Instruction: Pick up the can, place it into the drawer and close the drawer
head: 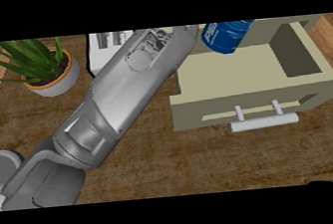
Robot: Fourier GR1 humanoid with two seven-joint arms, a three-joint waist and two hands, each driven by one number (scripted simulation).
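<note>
Grey left forearm (117,108) stretches toward the blue can (226,36) above the open drawer (240,72), its robot hand hidden, grip unknowable; rigid, smooth, likely light, best held round its sides.

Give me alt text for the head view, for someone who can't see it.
A grey left forearm stretches diagonally across the wooden counter toward a blue can at the back of an open beige drawer; the hand is hidden. A potted plant stands at upper left.
</note>
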